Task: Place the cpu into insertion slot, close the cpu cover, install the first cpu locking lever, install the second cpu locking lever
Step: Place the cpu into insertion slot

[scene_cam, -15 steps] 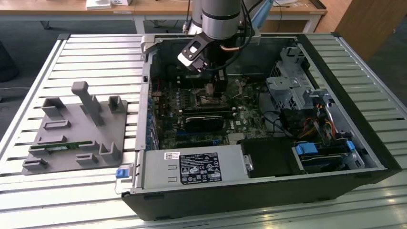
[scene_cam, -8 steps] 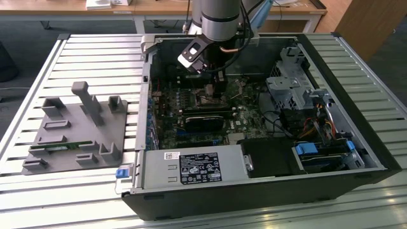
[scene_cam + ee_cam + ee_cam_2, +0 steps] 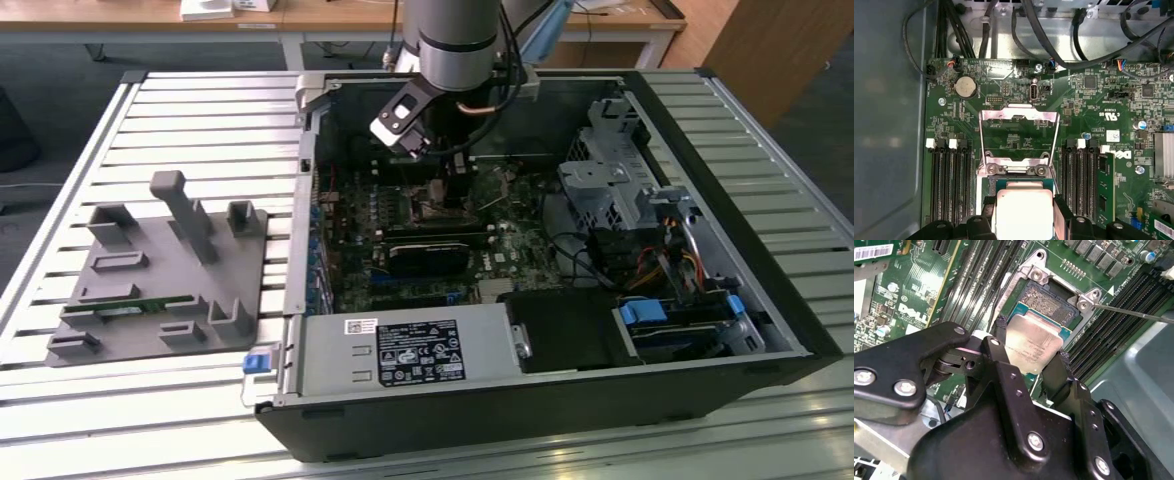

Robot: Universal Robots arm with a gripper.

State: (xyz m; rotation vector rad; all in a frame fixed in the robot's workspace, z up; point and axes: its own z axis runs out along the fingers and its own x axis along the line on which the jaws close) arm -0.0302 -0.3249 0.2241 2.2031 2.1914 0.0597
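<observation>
My gripper [image 3: 1032,349] is shut on the cpu [image 3: 1029,340], a flat square chip with a silvery metal top, one black finger [image 3: 1000,332] on each of two opposite edges. The chip hangs just above the insertion slot [image 3: 1049,302], whose dark, finely dotted centre shows past the chip's far edge. In the first wrist view the cpu [image 3: 1024,212] sits between the fingers over the socket rim [image 3: 1019,176]. The cpu cover [image 3: 1019,117], a silvery frame with a cut-out middle, stands swung open behind the socket. A thin metal locking lever [image 3: 1134,313] sticks out beside it. In the exterior view the gripper [image 3: 447,172] reaches into the open computer case.
Long black memory slots [image 3: 951,185] flank the socket on both sides. Black cables [image 3: 1064,45] run along the board's far edge. In the case are a power supply [image 3: 400,352] and a drive cage [image 3: 607,185]. A grey fixture [image 3: 160,275] stands at the exterior view's left.
</observation>
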